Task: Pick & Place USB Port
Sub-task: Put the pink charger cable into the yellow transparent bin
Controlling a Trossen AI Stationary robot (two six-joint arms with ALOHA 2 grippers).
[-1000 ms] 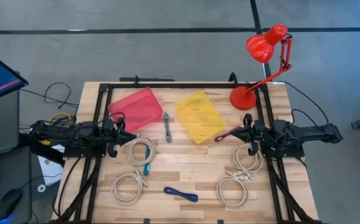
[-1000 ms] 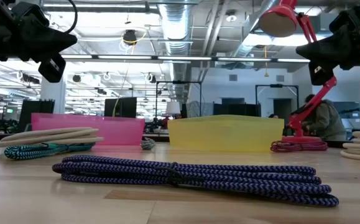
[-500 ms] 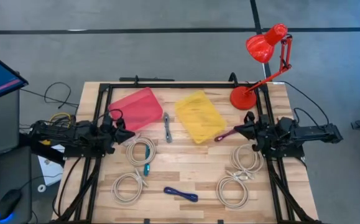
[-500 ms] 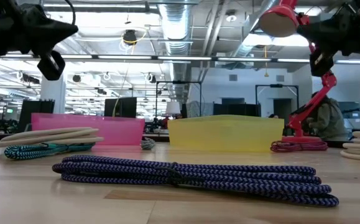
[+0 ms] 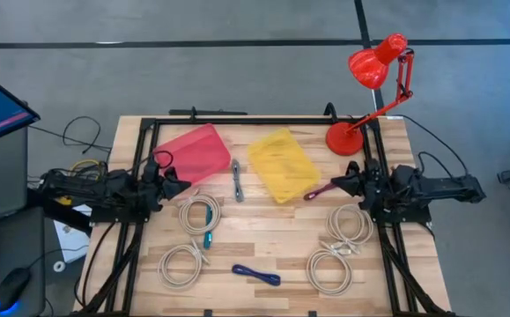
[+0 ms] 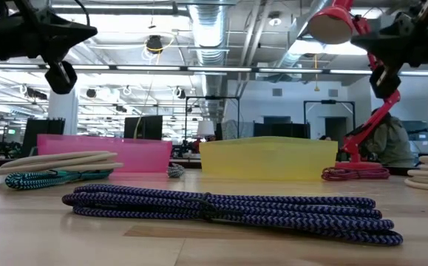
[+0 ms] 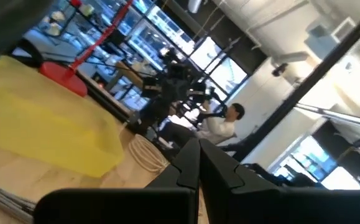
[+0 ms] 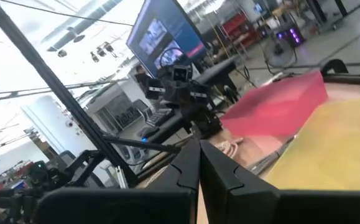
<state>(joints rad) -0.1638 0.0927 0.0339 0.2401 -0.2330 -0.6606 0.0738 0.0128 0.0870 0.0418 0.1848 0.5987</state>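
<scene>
Both the left gripper and right gripper are held closed and empty, raised at opposite counter edges.

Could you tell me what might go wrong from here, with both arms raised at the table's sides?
1. Cream coils lie below the shut right gripper; reaching down could snag them.
2. The maroon cable lies close to the yellow bin, so grabbing it may shift the bin.
3. The teal cable lies against a cream coil; two might lift together.

An open lab: exposed ceiling ducts, rows of monitors, wooden workbench.
</scene>
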